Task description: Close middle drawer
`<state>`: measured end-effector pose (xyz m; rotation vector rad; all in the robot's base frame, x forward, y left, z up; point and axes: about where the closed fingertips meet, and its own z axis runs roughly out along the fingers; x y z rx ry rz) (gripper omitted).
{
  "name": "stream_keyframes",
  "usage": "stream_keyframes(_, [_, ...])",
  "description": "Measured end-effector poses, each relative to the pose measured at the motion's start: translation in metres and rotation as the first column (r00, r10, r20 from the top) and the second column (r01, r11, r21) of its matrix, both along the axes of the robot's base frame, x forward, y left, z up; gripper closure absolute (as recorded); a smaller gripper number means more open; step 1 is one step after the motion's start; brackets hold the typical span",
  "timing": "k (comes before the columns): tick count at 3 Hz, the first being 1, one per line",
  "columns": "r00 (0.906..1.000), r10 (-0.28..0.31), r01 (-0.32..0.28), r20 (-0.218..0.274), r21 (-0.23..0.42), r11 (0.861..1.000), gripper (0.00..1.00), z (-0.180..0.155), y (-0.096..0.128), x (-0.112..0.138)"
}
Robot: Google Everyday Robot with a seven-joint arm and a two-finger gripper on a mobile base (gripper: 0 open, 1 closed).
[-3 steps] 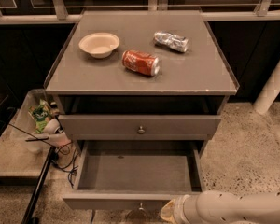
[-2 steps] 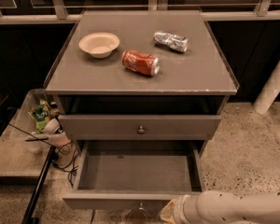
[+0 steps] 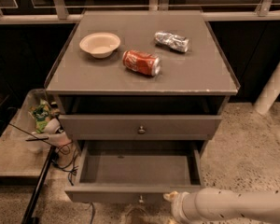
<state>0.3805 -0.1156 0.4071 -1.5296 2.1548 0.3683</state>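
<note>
On the cabinet's surface (image 3: 196,76) sit a bowl (image 3: 100,44), a red can (image 3: 141,62) and a crushed silver can (image 3: 172,41). Below, the middle drawer (image 3: 137,169) stands pulled well out, its front running left to right with the knob (image 3: 140,199) at centre. The hand (image 3: 170,198) is at that front, just right of the knob; it is wide open. The cabinet lies straight beyond the hand, so closing looks like a square push away.

White arm (image 3: 233,205) level from lower right, gripper (image 3: 170,197) at its leftward tip.
</note>
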Motion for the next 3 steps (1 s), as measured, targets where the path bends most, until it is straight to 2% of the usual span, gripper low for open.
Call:
stream_keyframes(1, [1.0, 0.0, 0.0, 0.0, 0.0, 1.0, 0.19, 0.0, 0.0, -0.002])
stream_keyframes(2, [0.9998, 0.008, -0.008, 0.016, 0.027, 1.0, 0.42, 0.002, -0.004, 0.017])
stream_keyframes(3, [0.9999, 0.016, -0.016, 0.0, 0.156, 0.988, 0.64, -0.011, -0.008, 0.026])
